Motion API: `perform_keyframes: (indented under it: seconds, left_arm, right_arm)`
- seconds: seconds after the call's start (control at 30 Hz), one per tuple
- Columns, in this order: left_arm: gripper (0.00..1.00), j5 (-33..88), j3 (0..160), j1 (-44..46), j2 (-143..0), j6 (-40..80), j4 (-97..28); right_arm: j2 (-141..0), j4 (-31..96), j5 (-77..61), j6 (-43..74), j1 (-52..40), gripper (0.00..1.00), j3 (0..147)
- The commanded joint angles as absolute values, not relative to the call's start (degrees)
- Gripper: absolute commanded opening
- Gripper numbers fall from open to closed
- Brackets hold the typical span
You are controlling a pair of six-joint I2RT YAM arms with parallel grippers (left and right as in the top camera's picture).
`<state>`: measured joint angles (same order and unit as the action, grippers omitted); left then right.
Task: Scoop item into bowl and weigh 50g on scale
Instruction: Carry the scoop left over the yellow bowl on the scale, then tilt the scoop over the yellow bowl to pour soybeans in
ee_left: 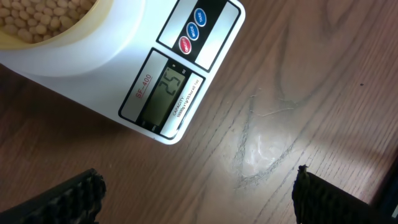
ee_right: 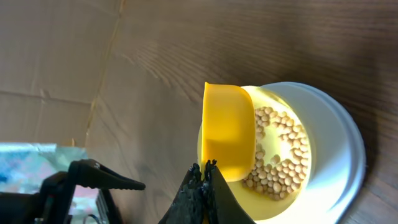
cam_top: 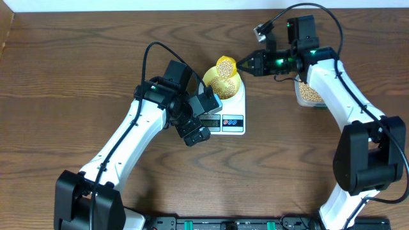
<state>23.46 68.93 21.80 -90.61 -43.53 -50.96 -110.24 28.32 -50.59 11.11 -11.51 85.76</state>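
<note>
Scoop (ee_right: 227, 130) in right tool (ee_right: 204, 171), over bowl (ee_right: 264, 200)

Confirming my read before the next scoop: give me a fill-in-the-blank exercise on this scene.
The display reads ___. The bowl sits on the ___. The right end effector grips the yellow ___. The left end effector is ___.
Missing words: 25; scale; scoop; open.

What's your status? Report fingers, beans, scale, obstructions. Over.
Left fingers open, near the scale front. Right fingers shut on the scoop, tipped over the bowl. Beans in bowl, display shows 25. Nothing seen blocking.
</note>
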Motion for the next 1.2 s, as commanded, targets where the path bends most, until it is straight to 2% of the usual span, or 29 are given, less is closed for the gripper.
perform_keyframes:
  seconds: [0.0,0.3,0.63,1.17]
  left_arm:
    - [0.98,24.0,68.8,21.6,-91.0,-43.9,-51.1]
    - [0.98,24.0,68.8,21.6,-91.0,-43.9,-51.1]
    - [0.98,24.0,68.8,21.6,-91.0,-43.9,-51.1]
    - [0.98,24.0,68.8,21.6,-91.0,-43.9,-51.1]
  right_arm:
    - [-111.0,28.1,-50.5,7.1,-12.1,0.01,85.8]
    - [-111.0,28.3,-44.7,6.3,-12.1,0.01,85.8]
    - [-111.0,28.9,-44.7,-1.0,-12.1,0.01,85.8]
    - [-110.8,29.7,-45.1,-4.0,-12.2,0.01,87.3]
